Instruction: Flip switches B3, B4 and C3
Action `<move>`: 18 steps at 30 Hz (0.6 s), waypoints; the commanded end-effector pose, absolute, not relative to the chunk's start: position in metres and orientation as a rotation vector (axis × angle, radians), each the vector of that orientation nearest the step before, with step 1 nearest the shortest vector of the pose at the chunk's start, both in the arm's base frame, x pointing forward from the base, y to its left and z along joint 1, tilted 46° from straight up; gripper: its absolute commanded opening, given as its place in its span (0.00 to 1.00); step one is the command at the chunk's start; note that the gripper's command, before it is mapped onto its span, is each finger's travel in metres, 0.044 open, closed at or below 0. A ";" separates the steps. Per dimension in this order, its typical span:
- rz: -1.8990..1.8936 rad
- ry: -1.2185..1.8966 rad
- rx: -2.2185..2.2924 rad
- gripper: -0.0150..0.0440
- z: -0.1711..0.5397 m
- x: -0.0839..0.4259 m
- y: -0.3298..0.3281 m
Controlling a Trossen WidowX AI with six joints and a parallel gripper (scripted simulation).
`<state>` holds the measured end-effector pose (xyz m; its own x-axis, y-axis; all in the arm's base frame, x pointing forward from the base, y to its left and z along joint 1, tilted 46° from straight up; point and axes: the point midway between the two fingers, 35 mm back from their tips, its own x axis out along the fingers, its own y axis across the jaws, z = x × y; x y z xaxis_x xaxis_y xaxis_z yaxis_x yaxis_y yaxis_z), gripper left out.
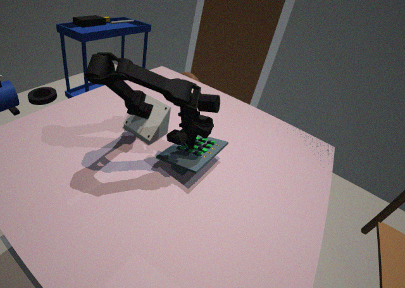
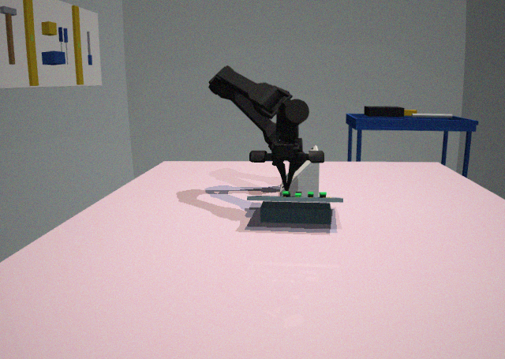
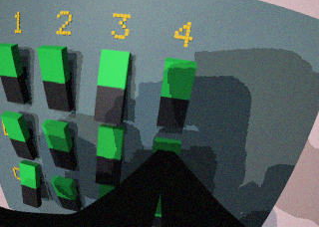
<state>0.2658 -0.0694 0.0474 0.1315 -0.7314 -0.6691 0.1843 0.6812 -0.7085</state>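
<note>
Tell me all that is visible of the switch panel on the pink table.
The switch panel is a flat grey-teal plate on a darker, narrower block, standing on the pink table before the arm's base. Yellow numbers 1 to 4 head its columns. Its rocker switches are half green, half dark, in rows. The shut hand points down over the column 4 switch in the second row; contact cannot be judged. The arm's shadow falls across the plate.

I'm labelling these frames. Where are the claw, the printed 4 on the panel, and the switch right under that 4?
claw (image 3: 159,197): wrist view, where the shut fingertips meet.
printed 4 (image 3: 183,34): wrist view, middle of the yellow digit.
switch under the 4 (image 3: 178,80): wrist view, its green end.
</note>
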 end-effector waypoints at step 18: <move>-0.712 1.276 -0.534 0.25 0.046 0.266 -0.072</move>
